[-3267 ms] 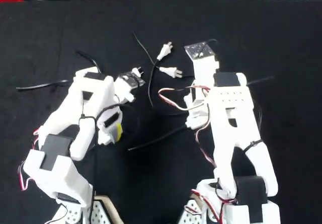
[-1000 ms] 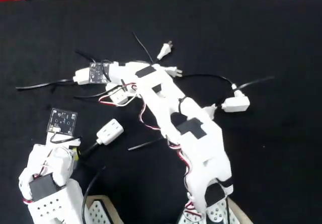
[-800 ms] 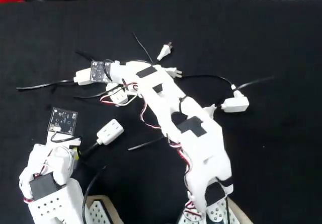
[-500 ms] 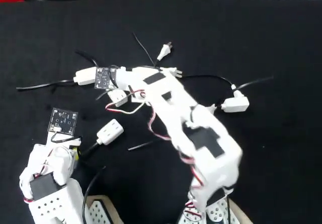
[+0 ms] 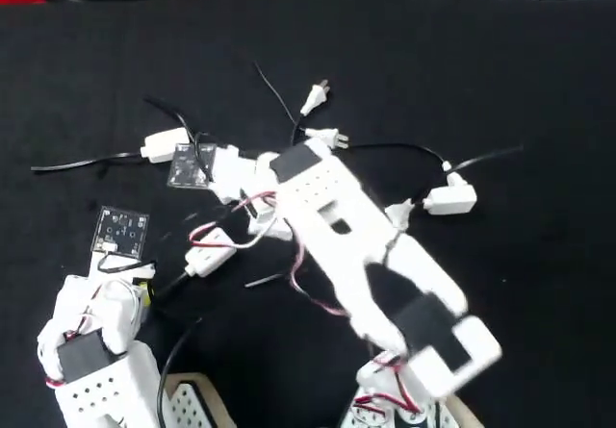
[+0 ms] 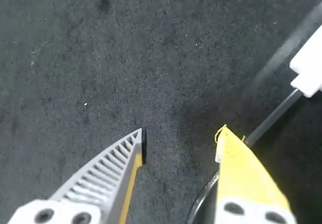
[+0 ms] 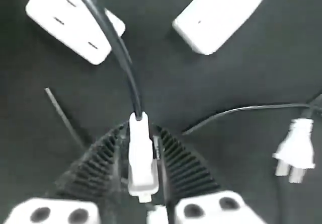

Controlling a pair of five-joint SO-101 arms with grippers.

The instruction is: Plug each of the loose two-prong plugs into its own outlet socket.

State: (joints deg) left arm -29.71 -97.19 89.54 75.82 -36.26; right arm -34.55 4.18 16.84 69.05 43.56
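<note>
Crowded middle, open margins
Cords (image 5: 272, 88), plugs (image 5: 316, 94) and sockets (image 5: 449, 199) crowd the desk's (image 5: 539, 62) centre under the right arm (image 5: 337, 221); bare cloth runs along far and right sides.

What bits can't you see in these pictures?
Right wrist view: prongs of the white plug on a black cord, hidden inside the right gripper.
Left wrist view: a white block on a black cord, cut off by the edge; plug or socket, cannot tell.
High view: slots of the white rectangular outlet socket, too small, partly under the arm's red wire.

White plastic right arm (image 5: 332, 212) and left arm (image 5: 96, 324) carry black panels, red wires, ribbed jaws.
</note>
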